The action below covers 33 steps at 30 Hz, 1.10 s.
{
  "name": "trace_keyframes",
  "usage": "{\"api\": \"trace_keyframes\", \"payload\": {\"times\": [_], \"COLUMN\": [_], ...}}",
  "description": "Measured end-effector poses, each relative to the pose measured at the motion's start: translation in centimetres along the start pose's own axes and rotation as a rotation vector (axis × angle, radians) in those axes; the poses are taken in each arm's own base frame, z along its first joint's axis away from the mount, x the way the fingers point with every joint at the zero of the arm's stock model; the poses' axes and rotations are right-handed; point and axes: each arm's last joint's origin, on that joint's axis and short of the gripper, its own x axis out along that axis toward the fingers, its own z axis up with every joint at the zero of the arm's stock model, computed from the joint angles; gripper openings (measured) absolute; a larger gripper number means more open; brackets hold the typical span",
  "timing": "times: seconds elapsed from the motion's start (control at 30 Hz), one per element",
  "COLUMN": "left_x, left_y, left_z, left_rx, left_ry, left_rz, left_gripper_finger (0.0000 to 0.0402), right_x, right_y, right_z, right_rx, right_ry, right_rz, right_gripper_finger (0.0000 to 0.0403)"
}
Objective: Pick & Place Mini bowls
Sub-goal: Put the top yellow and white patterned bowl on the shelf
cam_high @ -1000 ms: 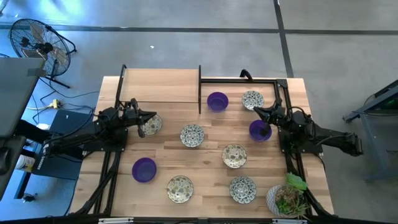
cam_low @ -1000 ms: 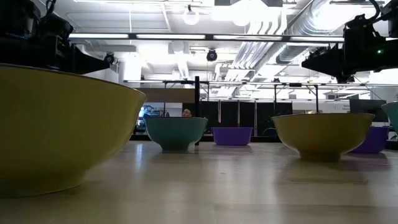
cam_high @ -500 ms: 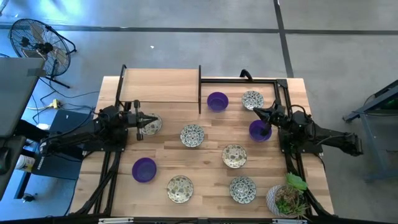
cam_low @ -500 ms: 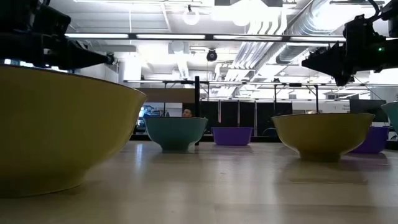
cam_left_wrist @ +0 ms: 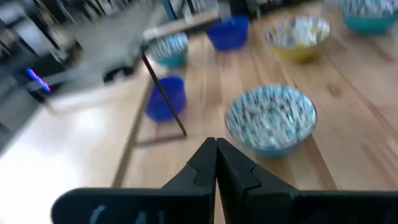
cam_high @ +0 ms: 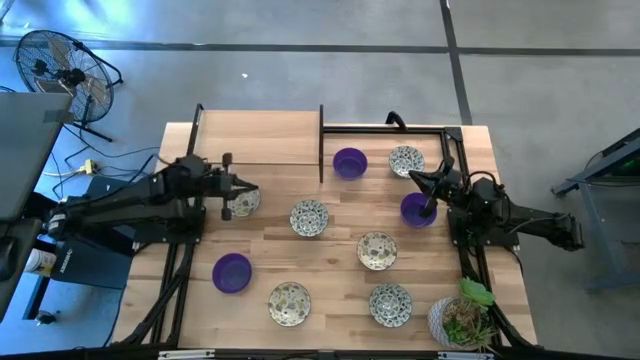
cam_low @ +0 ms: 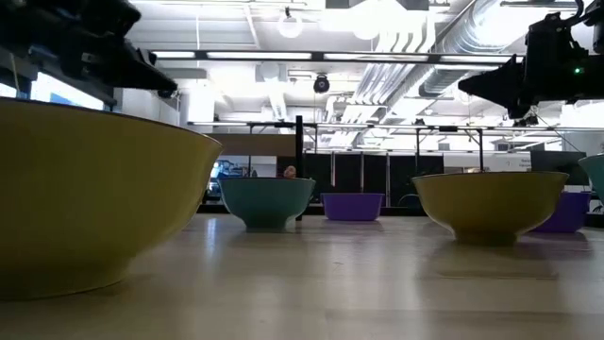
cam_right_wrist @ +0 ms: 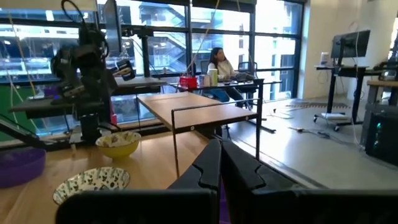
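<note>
Left gripper (cam_high: 237,190), pinched empty, has swung over the patterned white ceramic mini bowl (cam_high: 243,202); right gripper (cam_high: 414,177) closed too, nothing picked.

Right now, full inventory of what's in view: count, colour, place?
Solid purple mini bowls: three; far centre, right edge under the right gripper, near left.
White floral-patterned mini bowls: six; left edge by the left gripper, centre, far right, right of centre, two near the front.
White pot with green plant: one; near right corner.
Black metal frame: one; far half of the wooden table.
Black floor fan: one; on the floor, far left.
Left gripper: shut, over the left-edge bowl.
Right gripper: shut, above the right purple bowl.
</note>
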Motion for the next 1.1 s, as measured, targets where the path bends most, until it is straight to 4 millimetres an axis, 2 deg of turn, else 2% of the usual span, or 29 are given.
{"api": "trace_keyframes", "payload": {"times": [0.17, 0.33, 0.6, 0.8, 0.97, 1.1], "left_x": [0.3, 1.7, 2.7, 4.3, 6.1, 6.9], "left_y": [0.7, 1.3, 1.6, -0.3, -2.3, -3.5], "left_z": [1.0, 1.4, 2.2, 2.7, 2.8, 2.3], "left_rx": [-0.026, -0.054, -0.154, -0.109, -0.066, -0.091], "left_ry": [0.188, 0.334, 0.575, 0.705, 0.828, 0.914], "left_rz": [-0.004, -0.021, -0.14, -0.28, -0.25, -0.214], "left_gripper_finger": [0.0, 0.0008, 0.0062, 0.0126, 0.0175, 0.0194], "right_x": [0.0, -0.1, -0.2, -0.2, -0.2, -0.2], "right_y": [0.0, -0.1, -0.4, -0.4, -0.4, -0.4], "right_z": [0.6, 1.5, 2.0, 2.1, 2.3, 2.3], "right_rx": [-0.068, -0.137, -0.214, -0.242, -0.254, -0.253], "right_ry": [-0.054, -0.112, -0.146, -0.154, -0.174, -0.177], "right_rz": [-0.014, -0.04, -0.134, -0.144, -0.147, -0.143], "right_gripper_finger": [0.0, 0.0, 0.0, 0.0, 0.0, 0.0]}}
